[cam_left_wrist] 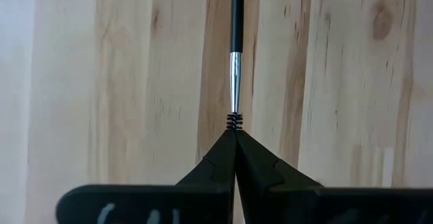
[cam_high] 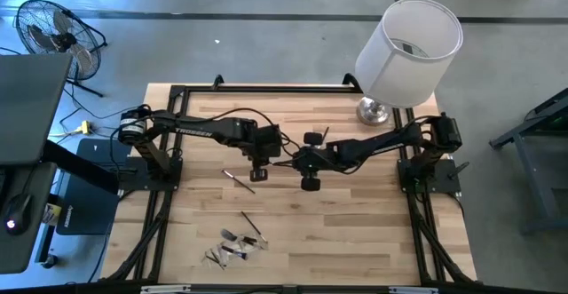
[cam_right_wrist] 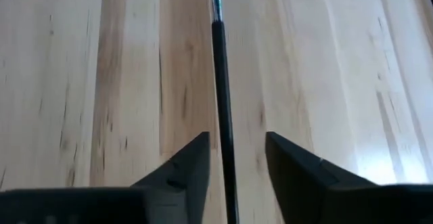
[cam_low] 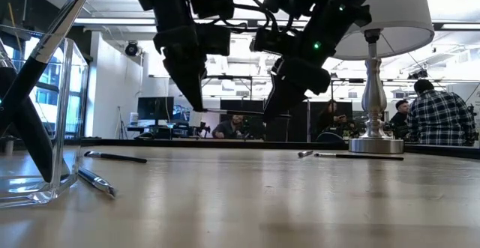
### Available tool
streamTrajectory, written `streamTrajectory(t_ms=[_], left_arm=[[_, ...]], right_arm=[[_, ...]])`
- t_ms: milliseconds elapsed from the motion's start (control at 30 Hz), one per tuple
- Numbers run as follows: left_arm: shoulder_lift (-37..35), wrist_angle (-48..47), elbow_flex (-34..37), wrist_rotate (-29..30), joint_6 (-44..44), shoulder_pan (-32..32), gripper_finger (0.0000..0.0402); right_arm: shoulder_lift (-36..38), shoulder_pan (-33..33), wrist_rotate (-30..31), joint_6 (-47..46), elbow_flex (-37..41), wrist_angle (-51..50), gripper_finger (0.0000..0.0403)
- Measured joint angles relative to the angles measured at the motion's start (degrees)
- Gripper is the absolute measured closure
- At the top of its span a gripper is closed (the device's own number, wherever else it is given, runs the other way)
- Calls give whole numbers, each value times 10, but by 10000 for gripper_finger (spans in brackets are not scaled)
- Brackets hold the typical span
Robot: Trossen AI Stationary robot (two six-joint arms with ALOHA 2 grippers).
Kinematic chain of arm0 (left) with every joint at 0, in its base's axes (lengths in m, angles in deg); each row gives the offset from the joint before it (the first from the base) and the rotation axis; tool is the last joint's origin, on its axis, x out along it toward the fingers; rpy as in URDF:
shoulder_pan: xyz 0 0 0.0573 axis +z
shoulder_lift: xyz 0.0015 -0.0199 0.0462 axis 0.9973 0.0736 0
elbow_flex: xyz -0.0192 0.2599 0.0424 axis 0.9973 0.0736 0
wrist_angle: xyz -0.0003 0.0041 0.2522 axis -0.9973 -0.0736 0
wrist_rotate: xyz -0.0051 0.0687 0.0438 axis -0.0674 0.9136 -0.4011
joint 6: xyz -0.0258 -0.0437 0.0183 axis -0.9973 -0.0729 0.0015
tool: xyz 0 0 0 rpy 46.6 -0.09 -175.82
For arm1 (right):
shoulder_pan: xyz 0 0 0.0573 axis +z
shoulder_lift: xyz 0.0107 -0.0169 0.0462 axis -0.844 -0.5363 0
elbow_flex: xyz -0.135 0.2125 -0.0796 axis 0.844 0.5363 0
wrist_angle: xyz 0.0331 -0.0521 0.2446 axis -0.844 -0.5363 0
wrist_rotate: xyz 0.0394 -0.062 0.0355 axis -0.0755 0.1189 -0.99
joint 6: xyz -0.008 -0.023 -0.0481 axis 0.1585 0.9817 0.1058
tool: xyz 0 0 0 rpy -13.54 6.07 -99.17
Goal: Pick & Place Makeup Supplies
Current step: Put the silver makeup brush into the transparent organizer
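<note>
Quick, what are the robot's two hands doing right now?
Left gripper: closed on the bristle tip of a thin black-handled makeup brush with a silver ferrule.
Right gripper: open, fingers on either side of the brush's handle.

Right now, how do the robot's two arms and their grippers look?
Both arms are dark, slim and jointed, with black cables looping between them. The left arm carries white TROSSEN lettering. The left gripper and right gripper have black wedge-shaped fingers. Green lights glow on the right arm.

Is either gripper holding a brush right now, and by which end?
The left gripper is shut on a brush, pinching it at the bristle tip. The right gripper is open around the handle, holding nothing yet.
</note>
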Motion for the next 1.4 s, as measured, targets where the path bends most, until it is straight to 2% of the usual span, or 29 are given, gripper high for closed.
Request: streamTrajectory(t_ms=[233, 367, 700, 833, 1000, 1167, 1300, 1400], left_arm=[[0, 1, 0, 0, -3, 0, 401], [0, 4, 0, -8, -3, 0, 401], [0, 35, 0, -6, -4, 0, 387], [-1, 38, 0, -5, -4, 0, 357], [-1, 43, 0, 50, -2, 0, 311], [-20, 37, -1, 58, -2, 0, 284], [-49, 18, -1, 68, -16, 0, 283], [-75, 8, 0, 85, -32, 0, 286]], right_arm=[[0, 0, -7, 0, 0, -4, 354], [0, -7, -38, -4, -1, -15, 391], [0, -12, -52, -23, -1, -25, 395], [0, -12, -52, -30, -1, -27, 388], [0, -17, -49, -37, -1, -36, 395], [2, -19, -48, -88, 2, -77, 395], [18, -17, -55, -125, 21, -90, 395], [52, -12, -59, -166, 63, -69, 395]])
